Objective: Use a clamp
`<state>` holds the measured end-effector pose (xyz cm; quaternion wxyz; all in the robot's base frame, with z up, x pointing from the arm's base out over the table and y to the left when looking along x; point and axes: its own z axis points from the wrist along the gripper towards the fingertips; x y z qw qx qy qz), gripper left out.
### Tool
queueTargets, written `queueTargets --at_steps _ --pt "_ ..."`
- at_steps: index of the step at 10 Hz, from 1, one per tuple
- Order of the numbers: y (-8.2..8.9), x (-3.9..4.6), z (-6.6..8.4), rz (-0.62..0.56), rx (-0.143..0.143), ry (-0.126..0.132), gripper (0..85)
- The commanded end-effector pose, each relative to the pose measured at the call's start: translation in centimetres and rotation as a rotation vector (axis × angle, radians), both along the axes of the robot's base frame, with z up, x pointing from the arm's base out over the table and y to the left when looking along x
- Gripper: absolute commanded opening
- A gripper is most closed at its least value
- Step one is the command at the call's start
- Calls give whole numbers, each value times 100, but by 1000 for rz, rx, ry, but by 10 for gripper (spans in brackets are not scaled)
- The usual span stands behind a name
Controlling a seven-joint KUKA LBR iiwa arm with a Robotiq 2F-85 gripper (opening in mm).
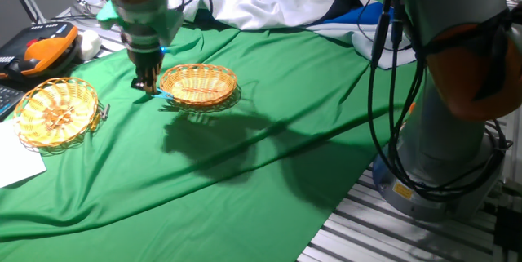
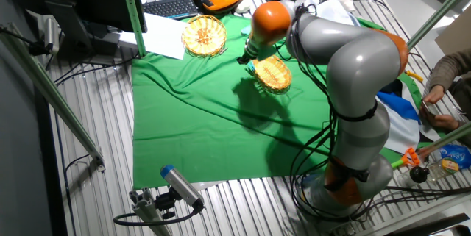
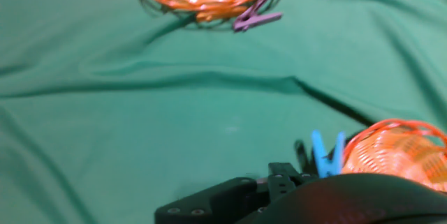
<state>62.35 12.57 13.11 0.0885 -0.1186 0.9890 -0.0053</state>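
Green cloth [image 1: 269, 172] was spread over the table, and two wicker baskets were set on it well apart. The gripper [image 1: 147, 85] was held well above the rim of the nearer basket [image 1: 198, 85], at the side facing the other basket [image 1: 55, 112]. The clamp [image 3: 327, 154], a small blue-teal peg with two thin prongs, was seen in the hand view standing upright just beside that basket's rim, prongs upward, close against the gripper's dark body. Whether it was pinched onto the wicker or merely held against it could not be told, since the lower part was hidden. The gripper's fingers were likewise hidden in the hand view and too small in both fixed views, so it could not be told whether they were apart, together, or closed on the clamp.

A small purplish-grey clip [image 3: 256, 21] was seen fastened at the rim of the farther basket, which suggested that the rims served as the places where clips were meant to be attached. The gripper's place above the rim was judged to serve the grasp: the gripper's fingers had to be lined up with the clamp. The step in hand was judged to be the grasping of the clamp there.
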Motion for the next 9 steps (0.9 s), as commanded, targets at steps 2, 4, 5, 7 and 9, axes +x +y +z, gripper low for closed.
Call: queueTargets --at_steps 2,4,5,7,9 --pt "57 -28 21 3 2 99 0" --pt "160 -101 39 -20 6 123 0" --pt "216 -140 39 -35 -2 130 0" --pt "313 -186 50 -64 -14 183 0" --pt "353 -233 106 -83 -44 226 0"
